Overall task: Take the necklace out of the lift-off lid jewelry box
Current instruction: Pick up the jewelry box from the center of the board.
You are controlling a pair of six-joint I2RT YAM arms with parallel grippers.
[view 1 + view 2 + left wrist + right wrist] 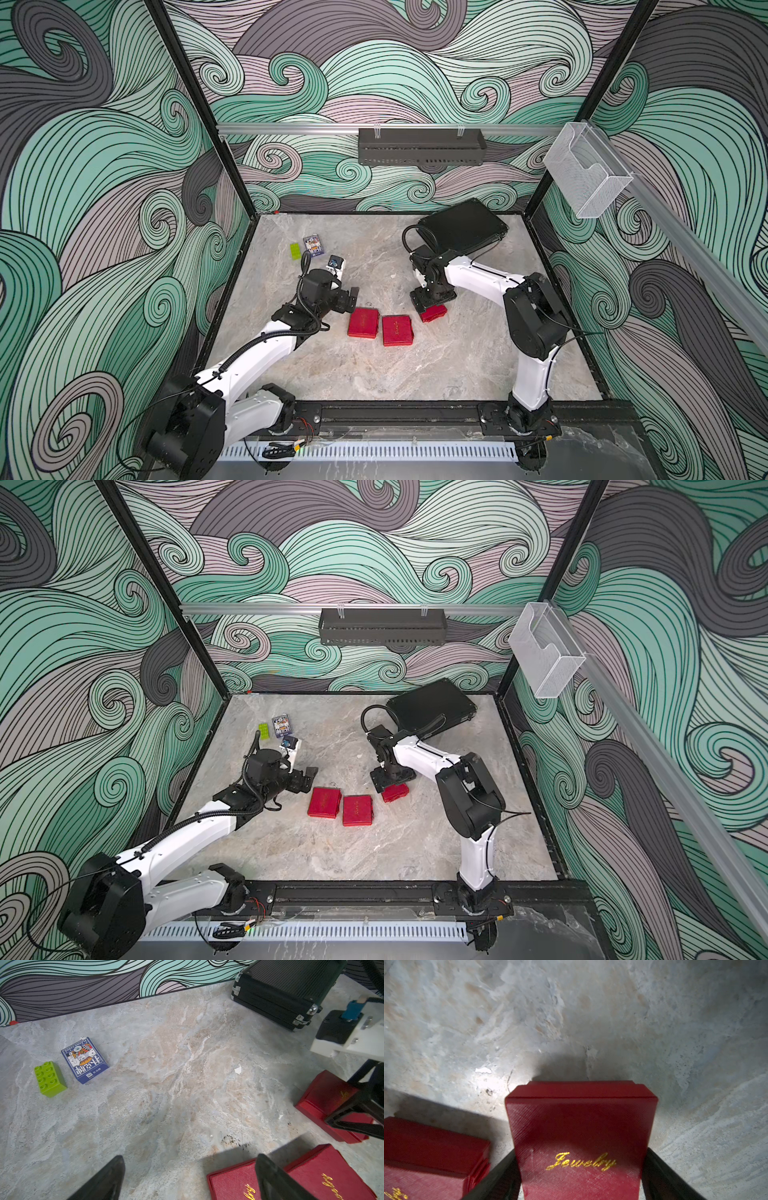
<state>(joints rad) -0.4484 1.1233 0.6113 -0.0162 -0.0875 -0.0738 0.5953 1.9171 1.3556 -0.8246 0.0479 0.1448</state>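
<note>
I see first the marble table [374,374], with the black case [463,226] lying closed at its far right corner. In front of this case the right arm bends down. The right gripper [427,306] stands over the jewelry box [581,1126], which is the rightmost in a row of three red boxes near the middle of the table. In the right wrist view its two fingers [500,1180] are one on each side of this box, very close to the side walls. I cannot tell if they press on it or only stand around it. The lid with the gold word "Jewelry" is on the box, so I cannot see the necklace. The left gripper [187,1180] is wide open and holds nothing. It hovers just behind the left red box [363,322], at its far edge. The middle red box [397,330] lies just beside that one, and both have the lid on. At the far left of the table lies a blue pack of playing cards [85,1060], and just beside it a green brick [50,1078].
</note>
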